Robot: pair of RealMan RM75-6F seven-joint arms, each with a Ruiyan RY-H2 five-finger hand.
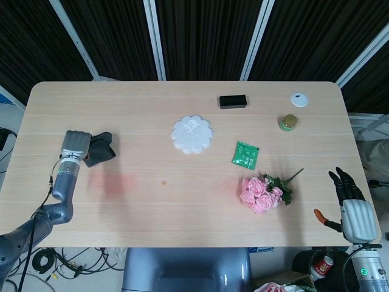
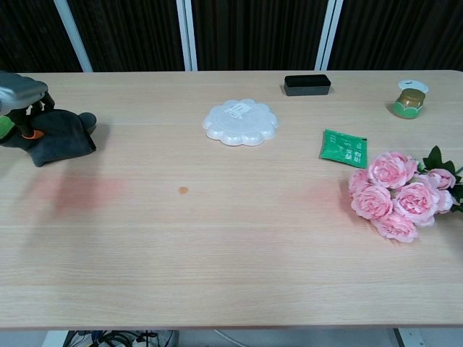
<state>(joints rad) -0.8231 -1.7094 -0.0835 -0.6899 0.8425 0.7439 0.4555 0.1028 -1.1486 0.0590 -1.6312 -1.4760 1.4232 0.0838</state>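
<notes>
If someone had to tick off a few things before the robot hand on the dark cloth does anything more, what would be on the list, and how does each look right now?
1. Left robot hand on the dark cloth: ok, its fingers curl over the cloth's edge.
2. Cloth fully gripped: ok, the fingers are closed on it.
3. Cloth lying on the table, not hanging over an edge: ok.
4. Space around the cloth: ok, the white plate lies well apart.
5. Right robot hand out of the way: ok, it is at the table's near right corner, holding nothing.
6. Flowers away from either hand: ok.
</notes>
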